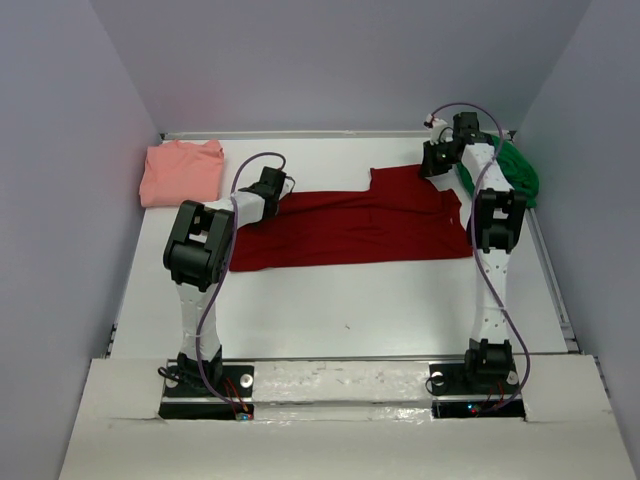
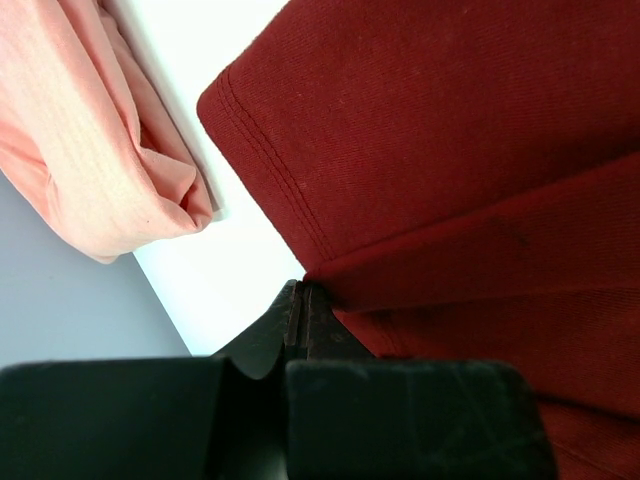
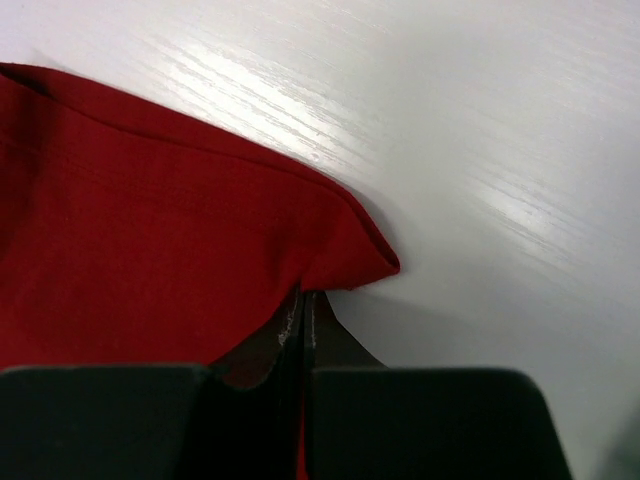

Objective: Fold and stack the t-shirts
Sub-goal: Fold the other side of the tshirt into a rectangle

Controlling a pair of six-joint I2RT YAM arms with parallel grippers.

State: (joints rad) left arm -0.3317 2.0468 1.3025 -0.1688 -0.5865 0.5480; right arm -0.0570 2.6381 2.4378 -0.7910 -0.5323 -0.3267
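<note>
Reference: dark red t-shirt (image 1: 350,225), spread mostly flat across the middle of the table (image 1: 350,310), long side running left to right, its far-right part reaching further back than the rest.

- Salmon-pink t-shirt (image 1: 182,170): folded bundle to the far left of the red one, apart from it, with bare table between them.
- Left gripper (image 1: 285,188): at the red shirt's far-left edge. In the wrist view its jaws are clenched with a fold of red cloth pinched at the tips; a stitched hem lies just beyond.
- Right gripper (image 1: 432,160): at the red shirt's far-right corner. In the wrist view its jaws are pressed together on that corner, and the cloth is bunched into a small fold.
- Green t-shirt (image 1: 520,172): crumpled heap just right of the red shirt's far-right corner, partly hidden by the right arm.
</note>
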